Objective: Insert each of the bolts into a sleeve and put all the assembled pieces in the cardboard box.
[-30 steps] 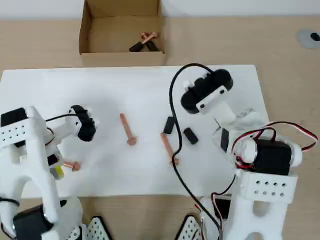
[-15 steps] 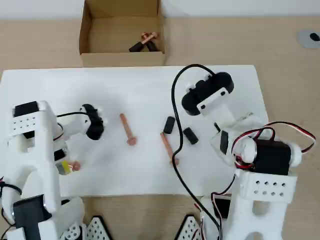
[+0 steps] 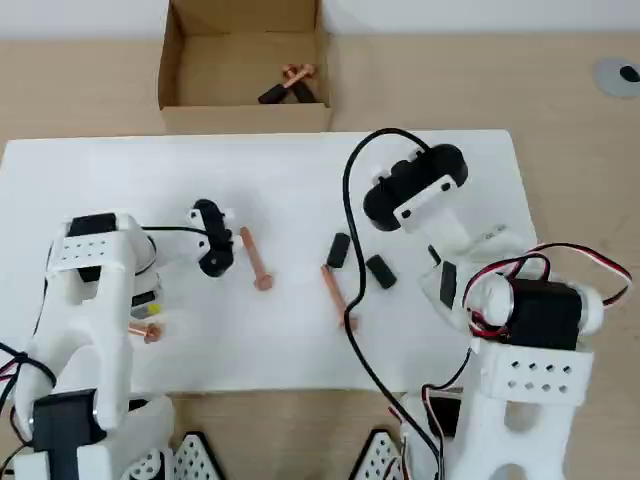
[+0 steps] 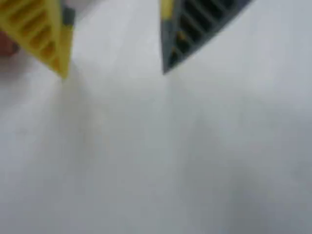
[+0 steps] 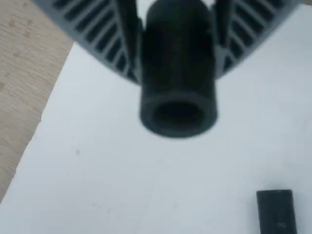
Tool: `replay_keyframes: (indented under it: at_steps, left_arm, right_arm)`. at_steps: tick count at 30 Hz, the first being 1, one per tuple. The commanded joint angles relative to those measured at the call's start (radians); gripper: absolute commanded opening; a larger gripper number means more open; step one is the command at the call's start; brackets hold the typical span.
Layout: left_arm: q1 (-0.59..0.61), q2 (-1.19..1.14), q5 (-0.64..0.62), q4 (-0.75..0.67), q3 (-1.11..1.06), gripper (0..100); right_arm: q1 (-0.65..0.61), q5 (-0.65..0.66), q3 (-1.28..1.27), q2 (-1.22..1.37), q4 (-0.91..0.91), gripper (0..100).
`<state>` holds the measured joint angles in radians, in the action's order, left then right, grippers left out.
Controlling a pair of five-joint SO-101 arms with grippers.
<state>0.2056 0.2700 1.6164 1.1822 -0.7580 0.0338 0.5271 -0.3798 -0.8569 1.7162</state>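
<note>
Right hand (image 5: 178, 68) clamping sleeve (image 5: 178, 105), axis along fingers (image 5: 97, 44)

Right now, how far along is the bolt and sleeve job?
Done: what look like two assembled pieces lie in the cardboard box. In hand: the right gripper is shut on a black sleeve, and the left gripper hangs open beside a bolt on the white sheet. Left: that bolt, two more bolts and two loose sleeves, none joined yet.
</note>
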Motion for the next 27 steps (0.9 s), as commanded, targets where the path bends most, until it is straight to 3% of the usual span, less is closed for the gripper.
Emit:
replay_keyframes:
  at_steps: [1, 5, 7, 13, 20, 25, 27]
  left_arm:
    - [-0.005, 0.012, 0.806, 0.176, 0.080, 13]
    - [-0.006, 0.002, 0.876, 0.489, 0.319, 13]
    - [0.021, 0.001, 0.925, 0.575, 0.411, 13]
    - [0.104, 0.001, 1.010, 0.572, 0.419, 13]
    - [0.316, 0.008, 1.218, 0.572, 0.351, 13]
    - [0.358, 0.012, 1.201, 0.572, 0.264, 13]
    - [0.353, 0.013, 1.109, 0.572, 0.232, 13]
  right_arm:
    - [0.022, -0.011, 0.021, -0.015, -0.005, 1.0]
    - [0.022, -0.009, -0.030, -0.015, -0.009, 1.0]
    - [0.022, -0.009, -0.041, -0.016, -0.025, 1.0]
    - [0.022, -0.008, -0.042, -0.016, -0.028, 1.0]
    - [0.022, -0.008, -0.047, -0.016, -0.029, 1.0]
    - [0.022, -0.008, -0.048, -0.016, -0.046, 1.0]
    - [0.022, -0.008, -0.048, -0.016, -0.046, 1.0]
